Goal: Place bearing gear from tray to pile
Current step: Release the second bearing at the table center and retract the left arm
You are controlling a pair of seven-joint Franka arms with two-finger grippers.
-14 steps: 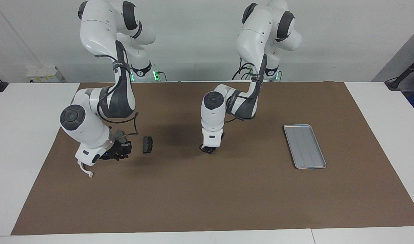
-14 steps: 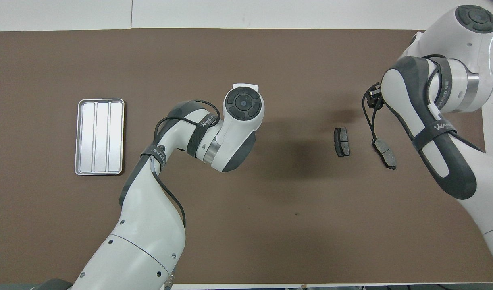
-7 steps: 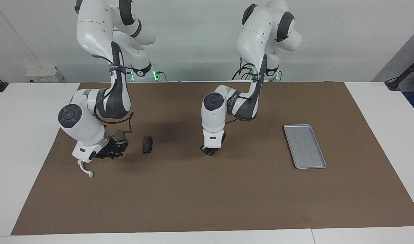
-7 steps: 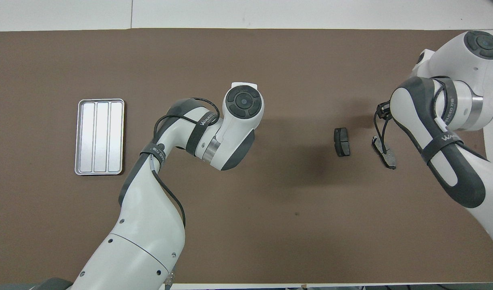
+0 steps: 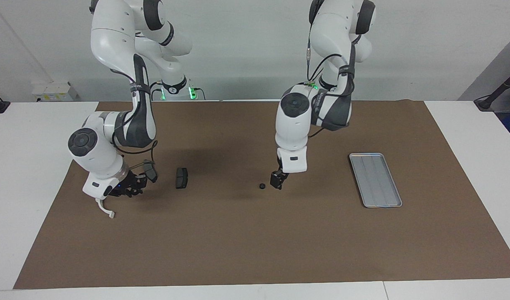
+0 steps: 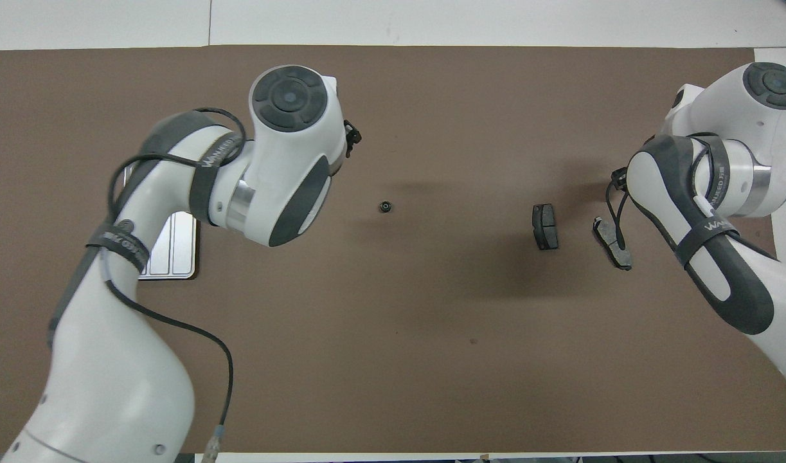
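Observation:
The bearing gear [image 5: 262,186] [image 6: 385,206], a small dark ring, lies alone on the brown mat near mid-table, between the tray [image 5: 375,180] [image 6: 174,251] and the pile. My left gripper [image 5: 277,182] hangs open high above the mat on the tray's side, holding nothing. The pile is one dark brake pad [image 5: 182,178] [image 6: 545,226], a second pad [image 5: 149,171] [image 6: 612,243] and a white curved bracket [image 5: 106,209]. My right gripper [image 5: 131,189] sits low at the second pad, which looks tilted. Whether it grips that pad is not visible.
The silver tray holds nothing that I can see, and the left arm covers most of it from above. The brown mat [image 5: 255,250] covers the table's middle, with white tabletop [image 5: 25,187] at both ends. The right arm hides the bracket in the overhead view.
My left gripper opened and left the gear on the mat. The left arm rose and swung toward the tray. The right arm drew back a little toward its end of the table.

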